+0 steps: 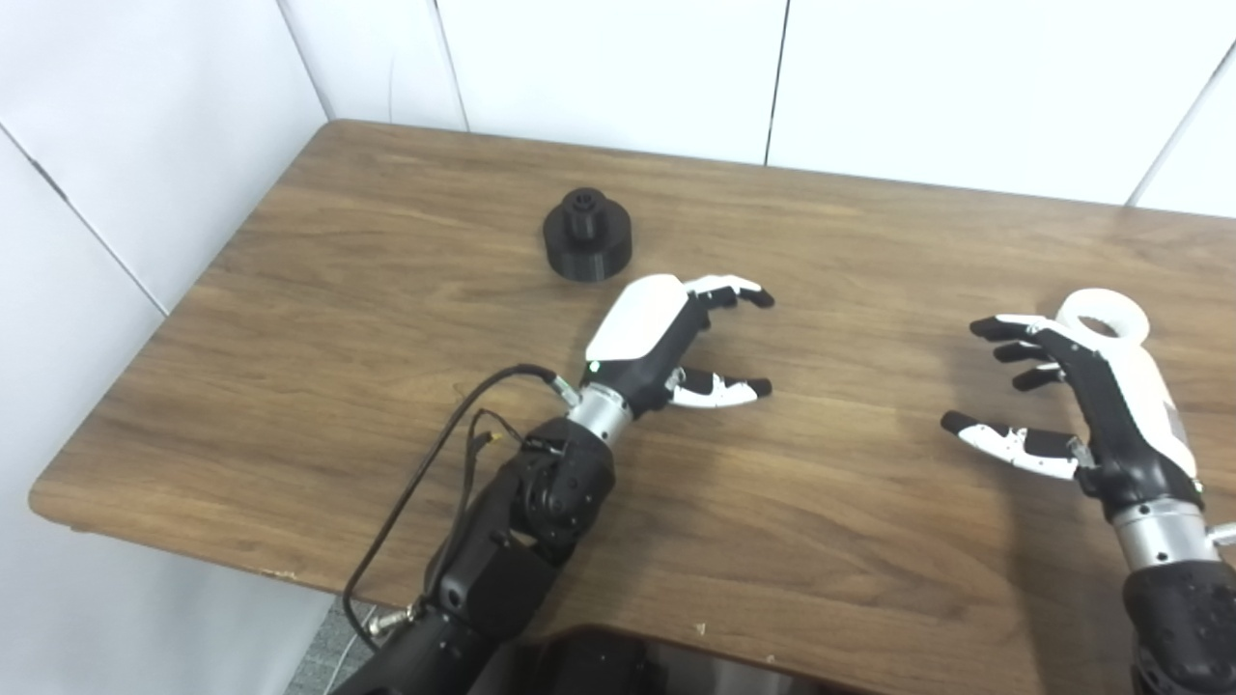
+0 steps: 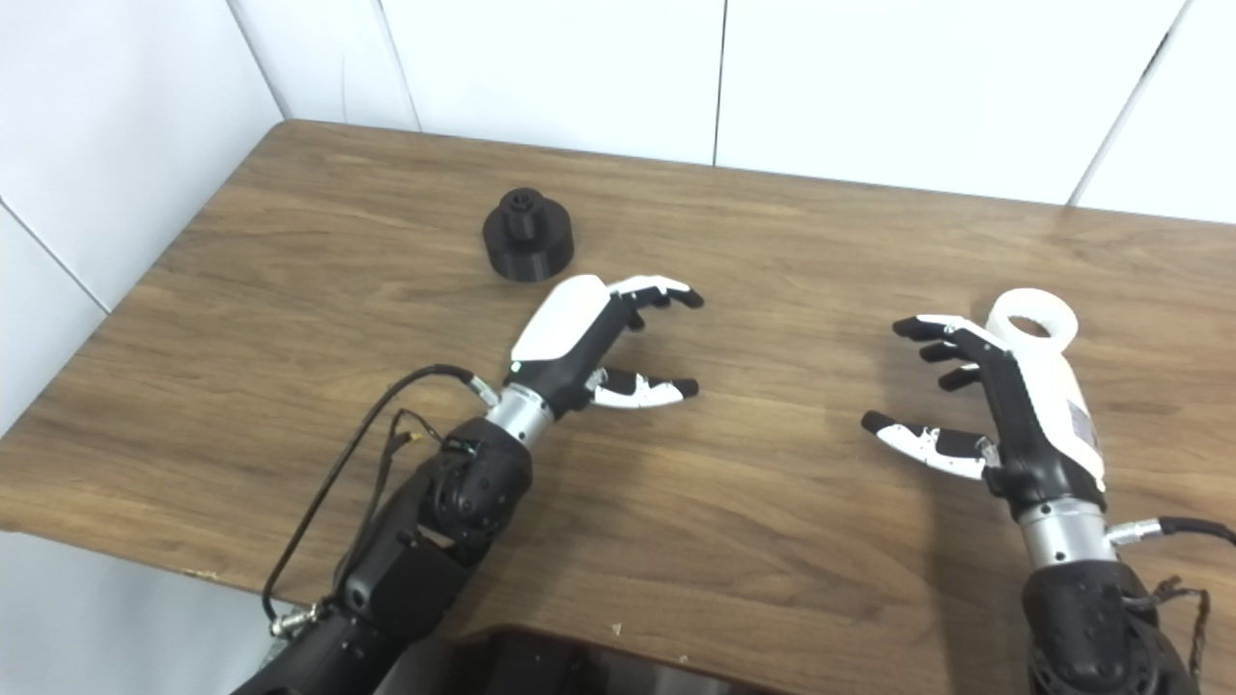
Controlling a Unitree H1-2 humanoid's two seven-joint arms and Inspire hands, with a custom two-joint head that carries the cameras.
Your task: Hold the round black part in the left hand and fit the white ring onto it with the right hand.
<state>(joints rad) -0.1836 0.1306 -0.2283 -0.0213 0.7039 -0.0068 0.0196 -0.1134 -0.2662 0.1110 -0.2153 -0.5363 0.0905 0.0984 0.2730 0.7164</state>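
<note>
My left hand (image 1: 657, 343) and right hand (image 1: 1081, 396) hang spread, empty; black part (image 1: 587, 235) at eleven o'clock, white ring (image 1: 1103, 319) behind my right hand, risks knocking.

Table (image 1: 367, 319): brown wood-grain surface, streaked darker along the grain. Round black part (image 1: 587, 236): uniform matte black. White ring (image 1: 1104, 317): plain white throughout. Left hand (image 1: 666, 340): white back shell over black palm, fingers white with black tips (silver wrist collar below). Right hand (image 1: 1072, 396): same white-and-black scheme, black fingertips. Forearms: black. Wall panels (image 1: 618, 68): white, with thin dark seams.
</note>
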